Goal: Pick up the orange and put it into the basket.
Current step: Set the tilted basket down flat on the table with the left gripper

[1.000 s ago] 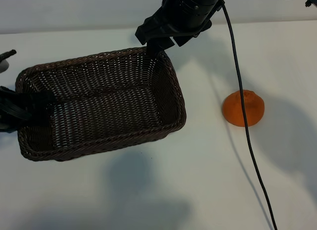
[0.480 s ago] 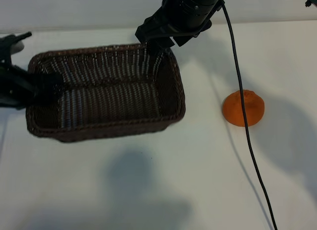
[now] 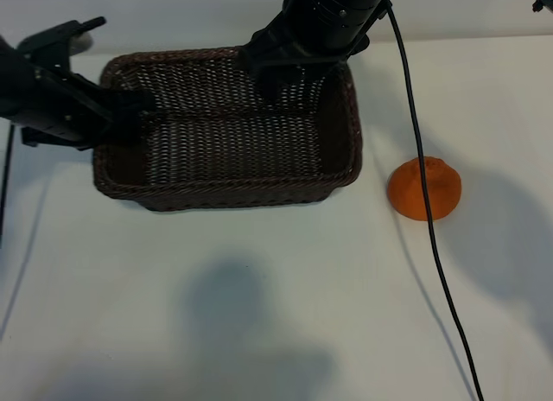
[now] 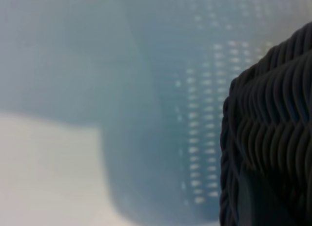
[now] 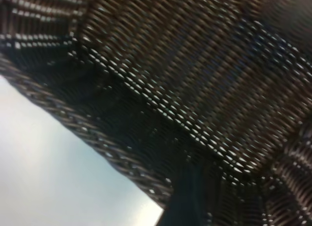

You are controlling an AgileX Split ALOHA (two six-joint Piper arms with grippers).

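On the white table point(image 3: 259, 315) nearest my camera, nothing but shadows and a black cable point(image 3: 432, 245), which trails across the orange point(image 3: 423, 188). That fruit sits alone on the tabletop, just beside the basket's right end and outside it. Farther back stands the basket point(image 3: 226, 190), dark woven wicker, with no fruit inside that I can see; only gripper parts reach into it. My left gripper point(image 3: 130, 107) is clamped narrowly on the basket's left rim, and its wrist camera shows the weave point(image 4: 268, 133) pressed close. My right gripper point(image 3: 285, 73) hangs at the far rim, its jaws spread wide, gripping nothing; its wrist view looks down onto the basket's woven inside point(image 5: 195, 89).
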